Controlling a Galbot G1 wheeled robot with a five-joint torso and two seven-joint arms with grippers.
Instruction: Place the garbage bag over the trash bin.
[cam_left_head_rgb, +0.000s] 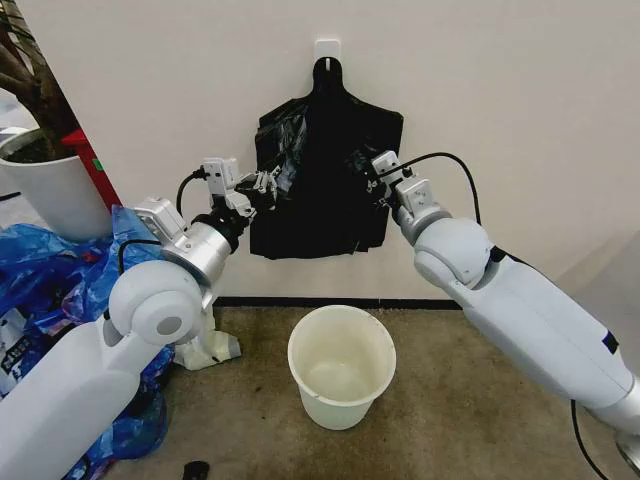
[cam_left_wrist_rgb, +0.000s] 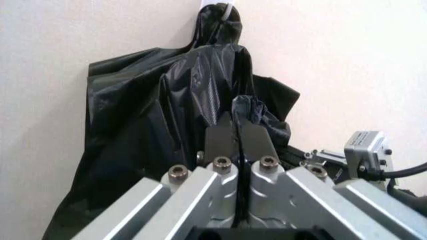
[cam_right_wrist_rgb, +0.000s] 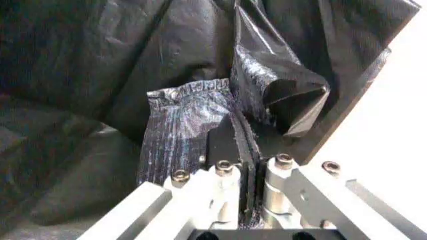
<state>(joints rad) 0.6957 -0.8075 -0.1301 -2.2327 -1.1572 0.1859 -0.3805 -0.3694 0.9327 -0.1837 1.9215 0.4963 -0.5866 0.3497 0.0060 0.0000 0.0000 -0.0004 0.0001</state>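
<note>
Both my claws are clamped on the garbage bag (cam_left_head_rgb: 318, 180), left gripper (cam_left_head_rgb: 262, 185) and right gripper (cam_left_head_rgb: 372, 182) pinching opposite edges to spread it; the trash bin (cam_left_head_rgb: 341, 366) waits below them

A plain cream wall (cam_left_head_rgb: 520, 110) meets a dark baseboard (cam_left_head_rgb: 330, 301) above brownish carpet (cam_left_head_rgb: 470, 400). At the left edge — a white plant pot (cam_left_head_rgb: 50, 190) (blue plastic bags (cam_left_head_rgb: 50, 270) heaped below it).

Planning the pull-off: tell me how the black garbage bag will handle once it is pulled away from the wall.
Probably floppy: the garbage bag hangs crumpled, and its film bunches at the left gripper and right gripper. Likely light, being thin film. Glossy, so possibly slippery.
</note>
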